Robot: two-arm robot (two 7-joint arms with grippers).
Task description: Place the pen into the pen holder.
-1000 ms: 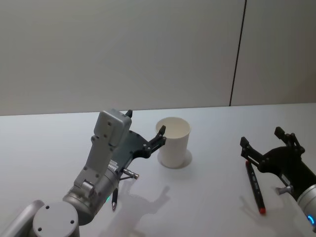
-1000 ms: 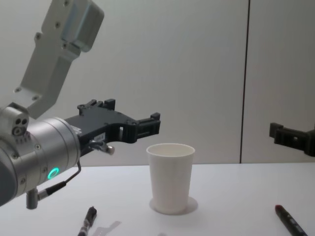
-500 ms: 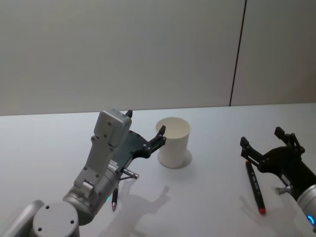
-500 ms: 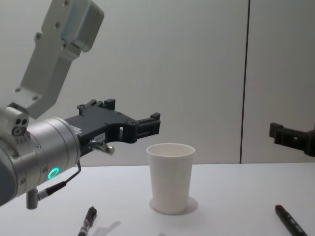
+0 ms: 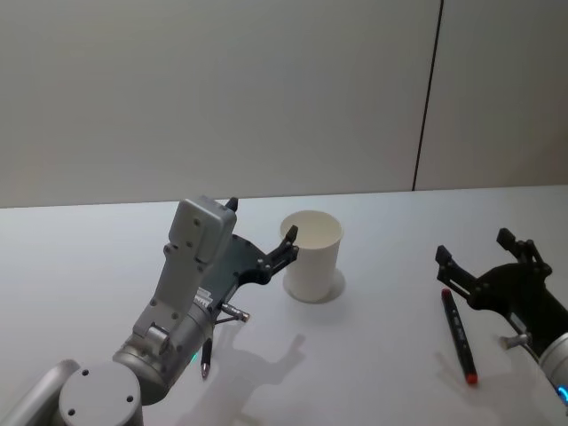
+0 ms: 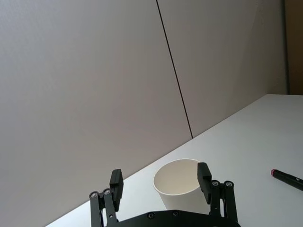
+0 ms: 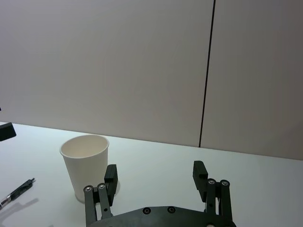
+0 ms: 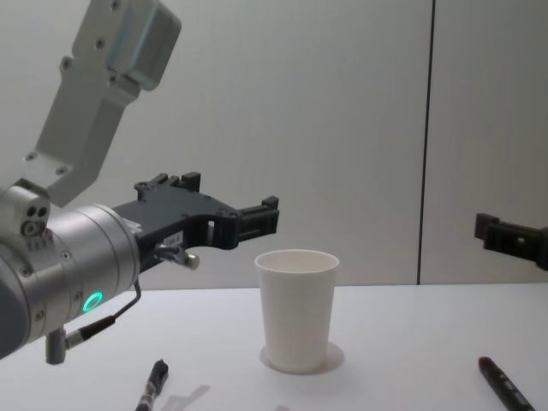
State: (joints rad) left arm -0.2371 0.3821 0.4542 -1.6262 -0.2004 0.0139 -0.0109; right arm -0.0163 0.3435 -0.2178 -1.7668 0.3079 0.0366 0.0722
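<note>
Right gripper (image 5: 473,245) has edged rightward, fingers wide — pen (image 5: 457,335) lies flat, red tip pointing nearward.

The right claw (image 5: 474,246) has edged slightly rightward, farther from the pen holder (image 5: 312,257).

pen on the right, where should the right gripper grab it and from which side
Grip the pen at mid-barrel, coming straight down from above and closing across its width. It lies flat on the table, slim and straight, running roughly toward and away from the robot, so both long sides are free. The right gripper hangs open close by, likely best placed.
</note>
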